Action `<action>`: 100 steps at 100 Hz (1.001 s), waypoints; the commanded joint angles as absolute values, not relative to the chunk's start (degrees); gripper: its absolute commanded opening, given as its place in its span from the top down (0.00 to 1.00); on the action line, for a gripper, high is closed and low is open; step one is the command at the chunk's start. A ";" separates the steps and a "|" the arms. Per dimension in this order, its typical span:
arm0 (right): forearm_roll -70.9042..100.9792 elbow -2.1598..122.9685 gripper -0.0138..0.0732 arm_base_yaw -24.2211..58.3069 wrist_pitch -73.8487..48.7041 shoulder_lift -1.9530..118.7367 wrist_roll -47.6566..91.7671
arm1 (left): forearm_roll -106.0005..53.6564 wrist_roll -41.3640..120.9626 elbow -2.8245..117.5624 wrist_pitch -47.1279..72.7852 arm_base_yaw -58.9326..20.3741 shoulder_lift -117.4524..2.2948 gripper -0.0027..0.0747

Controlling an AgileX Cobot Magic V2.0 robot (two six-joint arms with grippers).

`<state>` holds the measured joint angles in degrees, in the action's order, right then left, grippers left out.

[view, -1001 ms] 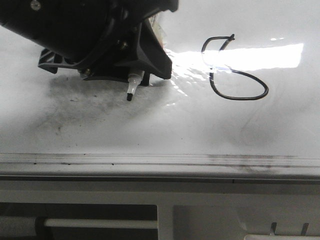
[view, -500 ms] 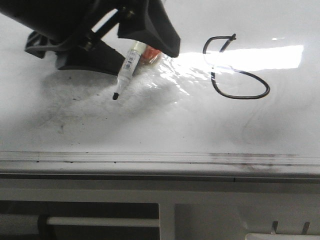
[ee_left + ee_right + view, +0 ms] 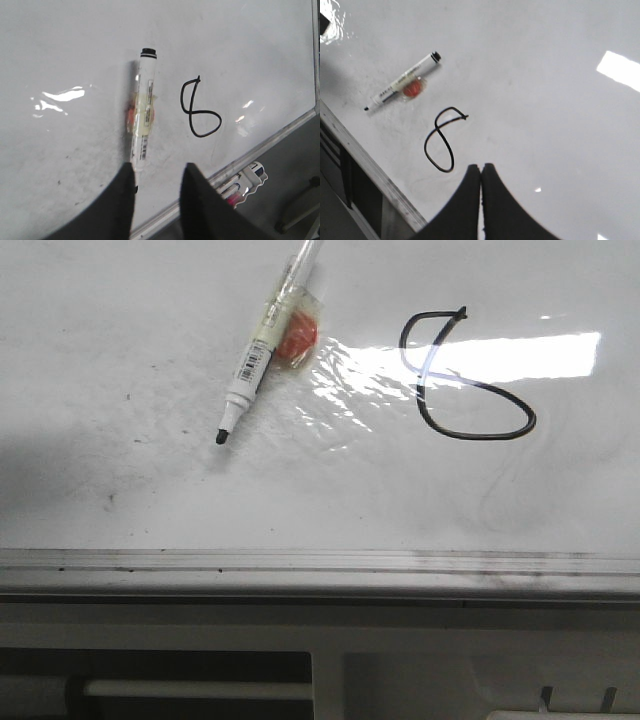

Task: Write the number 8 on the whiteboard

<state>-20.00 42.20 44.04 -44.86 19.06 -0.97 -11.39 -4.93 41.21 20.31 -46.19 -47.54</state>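
The number 8 [image 3: 460,375] is drawn in thin black line on the whiteboard [image 3: 150,300]; it also shows in the left wrist view [image 3: 198,110] and the right wrist view [image 3: 442,142]. A white marker [image 3: 262,345] with an orange blob taped to it lies flat on the board, uncapped, left of the 8. My left gripper [image 3: 157,172] is open and empty, above the marker's [image 3: 142,115] tip end. My right gripper [image 3: 481,170] is shut and empty, hovering near the 8. The marker also shows in the right wrist view [image 3: 402,81]. Neither gripper shows in the front view.
A pale metallic rail [image 3: 320,562] runs along the board's near edge. Grey eraser smudges [image 3: 110,470] mark the board's left part. A packet of spare markers [image 3: 242,182] lies beyond the rail. A bright light reflection [image 3: 520,355] crosses the 8.
The left gripper has let go of the marker and lifted out of the front view. The marker now lies flat on the board.
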 commanded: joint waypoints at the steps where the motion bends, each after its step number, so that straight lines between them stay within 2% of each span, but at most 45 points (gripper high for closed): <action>1: -23.27 38.33 0.90 43.79 -38.40 14.45 -1.42 | -10.87 -5.33 39.50 17.14 -46.17 -43.00 0.99; 27: -22.89 32.96 0.90 43.79 -38.20 5.34 -1.42 | -11.54 -5.33 34.35 17.80 -46.17 -38.13 0.99; 83: -22.89 32.96 0.90 43.79 -38.61 5.35 -1.42 | -11.25 -5.33 32.09 17.57 -46.17 -38.87 0.99; 100: -22.89 32.96 0.90 43.79 -38.61 5.35 -1.42 | 1.69 -4.80 26.09 6.57 -43.65 -35.01 0.99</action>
<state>-21.30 31.70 44.04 -42.60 4.61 -1.33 -3.21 -4.93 27.51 17.07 -45.38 -37.14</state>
